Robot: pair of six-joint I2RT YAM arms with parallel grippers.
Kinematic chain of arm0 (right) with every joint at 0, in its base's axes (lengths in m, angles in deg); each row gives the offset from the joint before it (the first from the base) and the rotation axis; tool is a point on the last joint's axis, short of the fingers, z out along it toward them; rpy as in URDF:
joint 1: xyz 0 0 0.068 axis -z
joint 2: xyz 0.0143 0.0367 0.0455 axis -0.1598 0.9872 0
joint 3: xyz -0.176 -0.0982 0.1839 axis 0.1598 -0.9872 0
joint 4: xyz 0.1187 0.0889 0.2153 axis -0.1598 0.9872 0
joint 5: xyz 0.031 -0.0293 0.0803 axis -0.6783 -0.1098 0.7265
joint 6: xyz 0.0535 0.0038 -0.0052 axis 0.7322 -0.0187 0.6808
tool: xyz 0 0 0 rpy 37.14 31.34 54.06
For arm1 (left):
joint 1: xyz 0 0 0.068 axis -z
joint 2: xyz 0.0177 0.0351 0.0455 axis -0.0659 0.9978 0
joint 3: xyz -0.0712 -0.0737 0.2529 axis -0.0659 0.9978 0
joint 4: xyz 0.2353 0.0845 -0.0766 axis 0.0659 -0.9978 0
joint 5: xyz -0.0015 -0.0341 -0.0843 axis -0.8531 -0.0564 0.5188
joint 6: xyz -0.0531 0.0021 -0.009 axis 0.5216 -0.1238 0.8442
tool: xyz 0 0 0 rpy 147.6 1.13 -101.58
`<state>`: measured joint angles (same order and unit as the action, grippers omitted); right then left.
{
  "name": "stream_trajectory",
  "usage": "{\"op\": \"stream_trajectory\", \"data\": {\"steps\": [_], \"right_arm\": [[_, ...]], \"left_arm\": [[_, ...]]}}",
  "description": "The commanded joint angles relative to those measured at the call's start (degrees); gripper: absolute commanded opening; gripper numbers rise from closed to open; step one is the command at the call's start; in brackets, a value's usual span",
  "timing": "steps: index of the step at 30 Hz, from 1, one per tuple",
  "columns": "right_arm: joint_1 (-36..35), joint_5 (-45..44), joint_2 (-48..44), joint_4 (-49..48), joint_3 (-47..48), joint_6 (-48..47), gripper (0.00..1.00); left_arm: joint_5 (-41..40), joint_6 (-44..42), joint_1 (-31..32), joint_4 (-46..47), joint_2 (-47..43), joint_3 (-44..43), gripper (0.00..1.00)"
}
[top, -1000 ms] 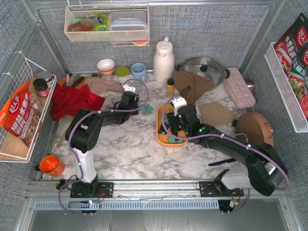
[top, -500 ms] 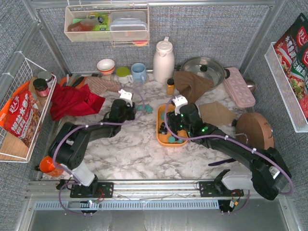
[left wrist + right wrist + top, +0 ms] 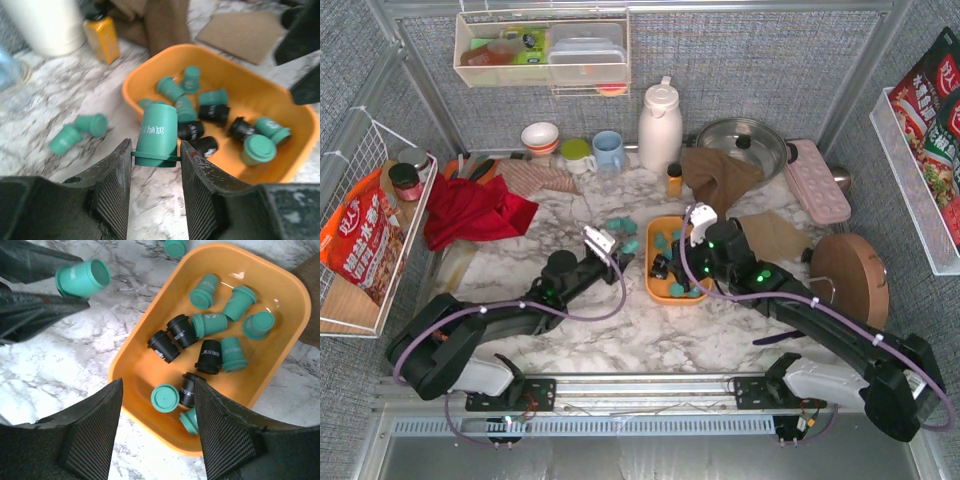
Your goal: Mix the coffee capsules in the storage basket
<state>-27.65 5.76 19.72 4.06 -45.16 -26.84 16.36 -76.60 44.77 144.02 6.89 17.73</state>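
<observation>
Drawn back toward lower centre of the top view, the left gripper (image 3: 156,150) is shown pinching a teal capsule (image 3: 156,131) just short of the storage basket (image 3: 651,285) at mid-frame. The right gripper (image 3: 157,390) is spread above its coffee capsules (image 3: 215,325). Released early, the capsule could be dropped onto the table (image 3: 590,330).

Orange storage basket (image 3: 142,367) holds jumbled teal and black coffee capsules (image 3: 215,323); some teal ones lie outside it.

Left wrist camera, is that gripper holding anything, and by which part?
Yes. The left gripper pinches one teal-green tapered plastic coffee capsule at its wide rimmed end, the narrow end pointing away. The right gripper holds nothing.
</observation>
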Motion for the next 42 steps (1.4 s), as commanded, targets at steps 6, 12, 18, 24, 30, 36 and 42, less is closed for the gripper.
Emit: {"op": "stream_trajectory", "data": {"steps": [6, 12, 18, 24, 30, 36, 42], "right_arm": [[-1.29, 4.95, -6.35, 0.62, 1.63, 6.06, 0.65], [-1.69, 6.14, -8.02, -4.55, 1.28, 10.59, 0.66], [-1.73, 7.03, -7.59, -7.85, 1.43, 13.05, 0.66], [-1.77, 8.43, -7.54, -8.84, 0.72, 14.34, 0.66], [-1.7, 9.95, -7.46, -10.2, -0.38, 16.06, 0.61], [-1.76, 11.06, -7.4, -10.86, -0.68, 17.04, 0.54], [-1.8, 11.69, -7.1, -10.81, -0.76, 17.81, 0.46]], "left_arm": [[6.63, -6.83, 5.88, 16.06, -3.01, 3.75, 0.43], [10.56, -8.9, 8.8, 22.21, -0.99, 4.13, 0.43], [12.86, -9.61, 10.36, 30.92, 2.77, 4.54, 0.43], [13.63, -9.64, 10.95, 33.29, 3.71, 4.07, 0.43], [13.79, -10.03, 11.26, 33.43, 3.83, 3.49, 0.43], [13.37, -10.22, 11.37, 33.37, 3.92, 3.18, 0.43], [13.02, -10.4, 11.52, 32.91, 3.93, 2.88, 0.43]]}}
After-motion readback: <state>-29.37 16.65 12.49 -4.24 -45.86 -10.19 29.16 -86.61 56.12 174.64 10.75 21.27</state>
